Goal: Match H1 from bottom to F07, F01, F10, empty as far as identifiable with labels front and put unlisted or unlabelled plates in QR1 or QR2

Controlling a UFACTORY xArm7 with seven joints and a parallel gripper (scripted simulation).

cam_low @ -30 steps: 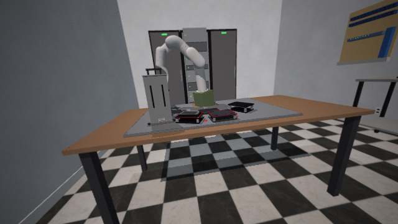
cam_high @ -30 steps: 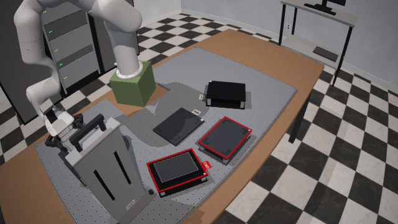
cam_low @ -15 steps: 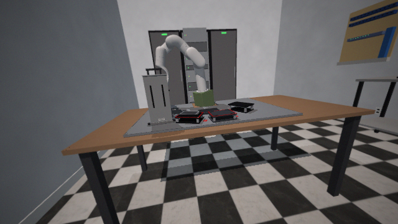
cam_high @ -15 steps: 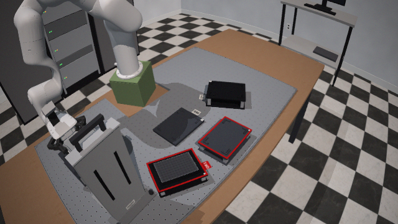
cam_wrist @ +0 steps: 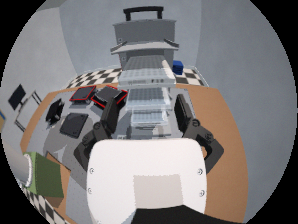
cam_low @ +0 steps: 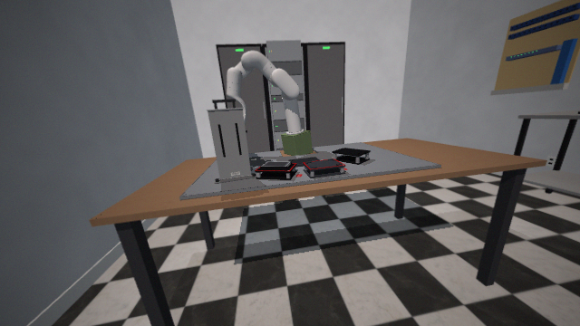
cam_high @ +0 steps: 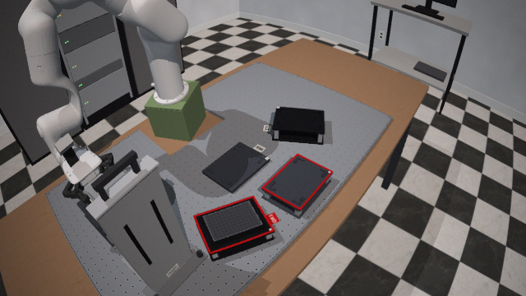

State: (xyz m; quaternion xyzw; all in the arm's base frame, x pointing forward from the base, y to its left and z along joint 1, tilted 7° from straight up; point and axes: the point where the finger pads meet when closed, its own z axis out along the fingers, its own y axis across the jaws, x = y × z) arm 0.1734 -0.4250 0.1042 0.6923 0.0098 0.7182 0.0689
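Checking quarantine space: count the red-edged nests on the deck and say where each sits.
2. One red-edged nest beside the plate hotel holds a plate; the other lies further right, with no plate on it.
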